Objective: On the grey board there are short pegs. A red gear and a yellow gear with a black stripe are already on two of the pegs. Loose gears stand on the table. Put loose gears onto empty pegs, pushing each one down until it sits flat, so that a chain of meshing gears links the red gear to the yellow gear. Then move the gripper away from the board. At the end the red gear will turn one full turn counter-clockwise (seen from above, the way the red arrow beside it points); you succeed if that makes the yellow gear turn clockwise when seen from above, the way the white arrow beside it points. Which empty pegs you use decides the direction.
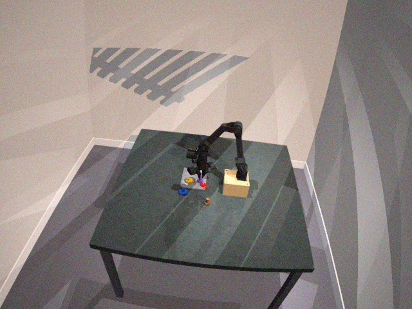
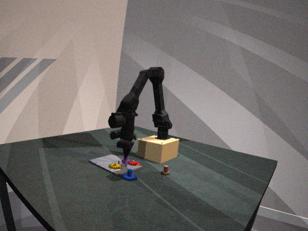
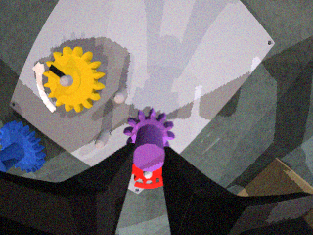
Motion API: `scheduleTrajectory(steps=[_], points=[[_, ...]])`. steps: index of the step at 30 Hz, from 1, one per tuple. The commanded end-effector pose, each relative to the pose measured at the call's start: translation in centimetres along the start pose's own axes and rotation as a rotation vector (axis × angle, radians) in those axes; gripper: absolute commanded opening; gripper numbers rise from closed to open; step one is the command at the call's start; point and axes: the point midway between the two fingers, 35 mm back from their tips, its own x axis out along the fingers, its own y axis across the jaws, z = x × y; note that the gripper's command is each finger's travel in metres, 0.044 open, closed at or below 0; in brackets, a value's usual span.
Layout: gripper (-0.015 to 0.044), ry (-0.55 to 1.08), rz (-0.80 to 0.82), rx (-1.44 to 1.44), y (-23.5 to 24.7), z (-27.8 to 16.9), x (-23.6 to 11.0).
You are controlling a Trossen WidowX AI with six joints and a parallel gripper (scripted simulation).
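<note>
My gripper (image 1: 200, 176) (image 2: 126, 156) (image 3: 149, 151) is shut on the stem of the purple gear (image 1: 200, 180) (image 2: 125, 160) (image 3: 148, 132), low over the grey board (image 1: 185, 174) (image 2: 101, 160) (image 3: 196, 39), beside the red gear (image 1: 203, 185) (image 2: 133, 163) (image 3: 148, 184). The purple gear partly hides the red one in the wrist view; whether it touches a peg is unclear. The yellow gear (image 1: 188, 180) (image 2: 114, 166) (image 3: 83, 88) sits on its peg. Two bare pegs show, one peg (image 3: 119, 97) nearer yellow, another peg (image 3: 101, 139) nearer the blue gear (image 1: 183, 191) (image 2: 129, 176) (image 3: 24, 147), which stands off the board.
A small orange-brown gear (image 1: 206, 201) (image 2: 165, 171) stands on the table (image 1: 166, 229) (image 2: 99, 198), away from the board. The arm's wooden base box (image 1: 235, 189) (image 2: 169, 150) is beside the board. A white arrow (image 3: 45, 98) curves beside the yellow gear.
</note>
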Motion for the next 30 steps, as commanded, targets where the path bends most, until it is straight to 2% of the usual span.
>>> scheduleTrajectory(steps=[1,23,28,30], points=[[0.0000,-0.003,0.000,0.008,0.02,0.08,0.09],[0.0000,-0.003,-0.001,-0.475,-0.06,0.09,0.65],[0.0131,-0.003,-0.001,-0.420,-0.04,0.11,0.54],[0.0140,-0.003,-0.001,-0.377,-0.03,0.12,0.46]])
